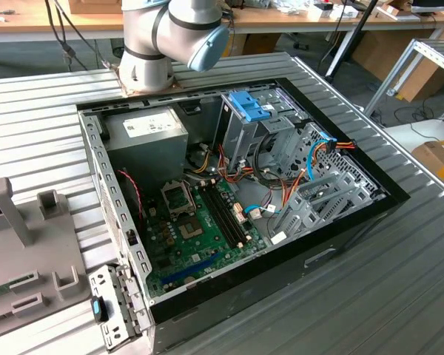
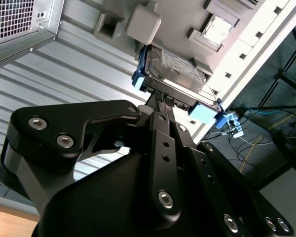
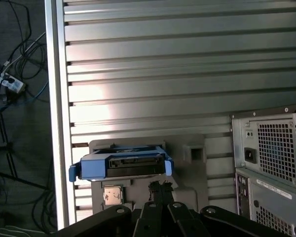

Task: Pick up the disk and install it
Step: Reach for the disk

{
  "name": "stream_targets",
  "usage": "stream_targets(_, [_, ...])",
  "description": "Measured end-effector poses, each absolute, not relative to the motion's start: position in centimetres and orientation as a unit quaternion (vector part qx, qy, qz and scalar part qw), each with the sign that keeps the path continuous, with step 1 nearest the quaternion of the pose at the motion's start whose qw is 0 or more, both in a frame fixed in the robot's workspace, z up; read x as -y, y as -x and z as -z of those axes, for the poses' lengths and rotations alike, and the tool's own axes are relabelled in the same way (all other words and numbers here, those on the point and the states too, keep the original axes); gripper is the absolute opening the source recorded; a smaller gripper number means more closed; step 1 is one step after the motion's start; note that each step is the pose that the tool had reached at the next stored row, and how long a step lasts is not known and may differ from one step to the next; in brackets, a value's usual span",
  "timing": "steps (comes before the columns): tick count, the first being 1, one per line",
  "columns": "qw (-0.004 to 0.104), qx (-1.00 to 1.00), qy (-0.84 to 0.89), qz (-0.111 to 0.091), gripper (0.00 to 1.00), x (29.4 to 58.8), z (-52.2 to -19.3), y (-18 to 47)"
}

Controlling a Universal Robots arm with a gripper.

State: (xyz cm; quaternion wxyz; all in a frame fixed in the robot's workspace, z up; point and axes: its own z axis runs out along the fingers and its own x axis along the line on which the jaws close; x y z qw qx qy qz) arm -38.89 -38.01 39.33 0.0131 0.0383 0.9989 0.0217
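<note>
- My gripper [image 2: 160, 101] [image 3: 159, 187]: the two black fingers [image 2: 162, 148] run to one point. The tips look pressed together with nothing pinched between them.
- The disk [image 2: 175, 66] [image 3: 122, 165] sits just beyond my fingertips in both wrist views. It is very near, but I cannot tell if the tips touch its near edge.
- The disk stands on edge in a grey fixture plate [image 2: 180, 24] [image 3: 192, 177] [image 1: 22, 259]. Its white label shows in the second wrist view, and its blue side rails [image 3: 89, 168] show at both ends.
- A small square processor chip [image 2: 215, 27] [image 3: 112, 195] sits in a pocket of the same plate, just beside the disk.
- The plate rests on the ribbed metal table [image 3: 163, 59] [image 2: 64, 74] [image 1: 399, 296], close to the table's edge. Past that edge the floor holds loose cables and a power strip [image 3: 7, 81].
- The computer case [image 3: 271, 163] [image 2: 19, 19] [image 1: 340, 244] shows its rear panel with a vent grille in the first wrist view. It is near the plate and apart from the disk.
- In the exterior view the case lies open mid-table. My arm [image 1: 170, 37] stands at the case's 11 o'clock, and the fixture plate is at its 8 o'clock, outside the case.
- Inside the case, in the exterior view:
  - a power supply [image 1: 148, 133] at 11 o'clock
  - a green motherboard [image 1: 200, 237] at 6 to 7 o'clock
  - a blue latch plate [image 1: 249, 106] on the drive cage at 1 o'clock
  - grey metal drive bays [image 1: 325, 192] at 3 to 4 o'clock, with orange and blue cables around them
</note>
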Motion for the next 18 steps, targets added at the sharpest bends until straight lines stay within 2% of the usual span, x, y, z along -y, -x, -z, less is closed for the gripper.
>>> stream_targets(18, [0.013, -0.999, -0.038, -0.022, 0.11, 38.0, -39.3, 42.2])
